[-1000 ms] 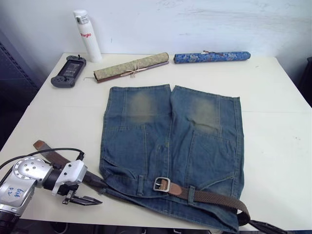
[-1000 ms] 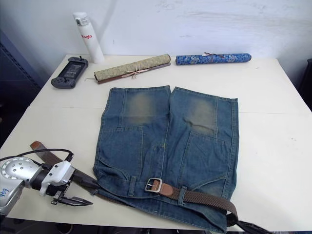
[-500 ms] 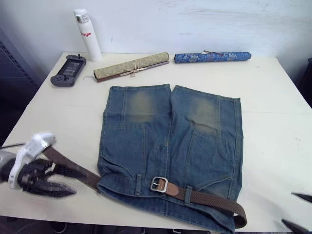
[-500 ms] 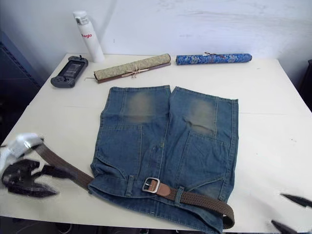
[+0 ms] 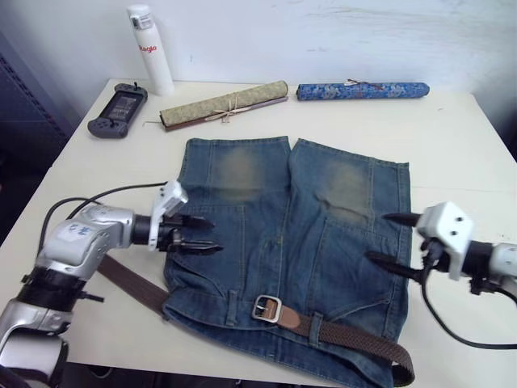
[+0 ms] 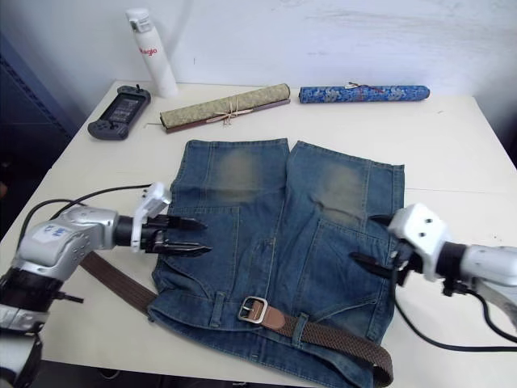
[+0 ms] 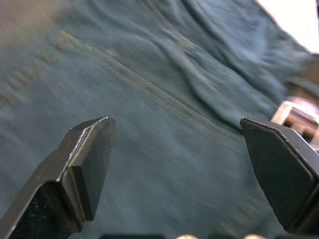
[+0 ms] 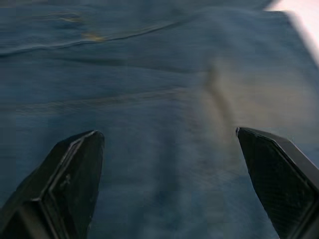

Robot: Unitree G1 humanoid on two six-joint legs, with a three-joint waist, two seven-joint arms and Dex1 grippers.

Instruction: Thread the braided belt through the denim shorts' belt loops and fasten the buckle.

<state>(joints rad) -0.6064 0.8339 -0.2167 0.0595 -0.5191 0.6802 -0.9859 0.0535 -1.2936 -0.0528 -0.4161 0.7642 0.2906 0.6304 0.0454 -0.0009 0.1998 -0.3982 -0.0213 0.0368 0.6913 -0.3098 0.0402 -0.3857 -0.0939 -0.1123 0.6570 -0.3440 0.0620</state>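
Note:
The denim shorts [image 5: 283, 242] lie flat in the middle of the table, waistband toward me. The braided belt [image 5: 355, 339] runs along the waistband through belt loops [image 5: 314, 325], its silver buckle [image 5: 266, 307] at the front middle. Its plain brown end [image 5: 133, 283] trails off the shorts' left side. My left gripper [image 5: 196, 234] hovers open over the left leg of the shorts. My right gripper [image 5: 389, 239] hovers open over the right leg. Both wrist views look down on blue denim [image 7: 164, 99] between spread fingers, and the buckle [image 7: 299, 117] shows in the left one.
At the table's far edge stand a white bottle [image 5: 150, 50], a dark handheld controller [image 5: 118, 110], a tan rolled mat [image 5: 224, 104] and a blue patterned roll [image 5: 362, 90]. A bare table [image 5: 452, 153] surrounds the shorts.
Both arms swung inward from the table's front corners and now hover over the shorts. The belt's right end lies about where it did. The camera has shifted slightly.

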